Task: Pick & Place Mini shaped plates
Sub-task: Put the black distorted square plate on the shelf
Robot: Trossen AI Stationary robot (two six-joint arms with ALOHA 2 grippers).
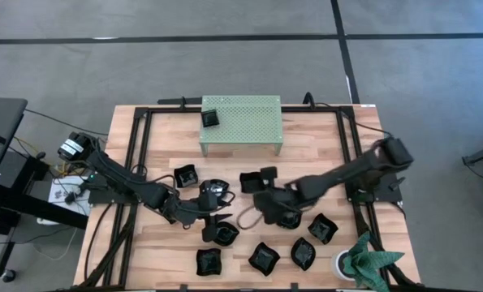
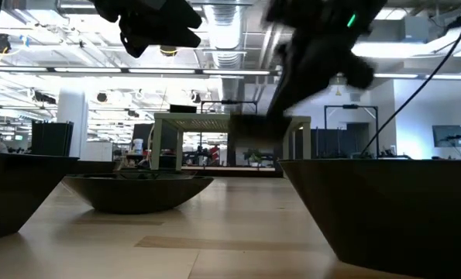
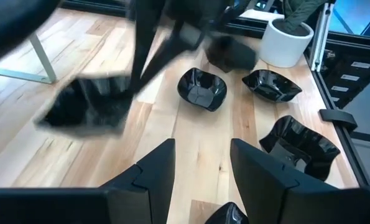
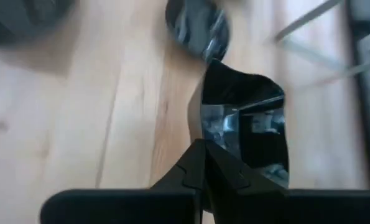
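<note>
Glossy black plates dominate the near edge of the pale wood surface (image 1: 322,154): a row of mini shaped plates lies along the front, among them a square plate (image 1: 209,261), a wavy-edged plate (image 1: 264,257) and another plate (image 1: 304,253), with a white pot holding a green plant (image 1: 363,261) at the front right corner. Just behind them, mid-surface, the right end effector (image 4: 203,146) has its fingers pressed together on the rim of a square black plate (image 4: 247,121), which in the right wrist view hangs tilted above the wood. The left end effector (image 3: 200,165) waits beside it with its fingers apart and nothing between them, pointing toward a round wavy plate (image 3: 201,88) and two further plates near the pot. Farthest back stands the pale green perforated stand (image 1: 241,122), already carrying one small black plate (image 1: 209,118) at its left end.

These dishes look light, rigid and slick, probably breakable if dropped. Their thin raised rim is the sensible place to pinch; a grip there may let the plate swing or slip, so a slow carry seems wise.
</note>
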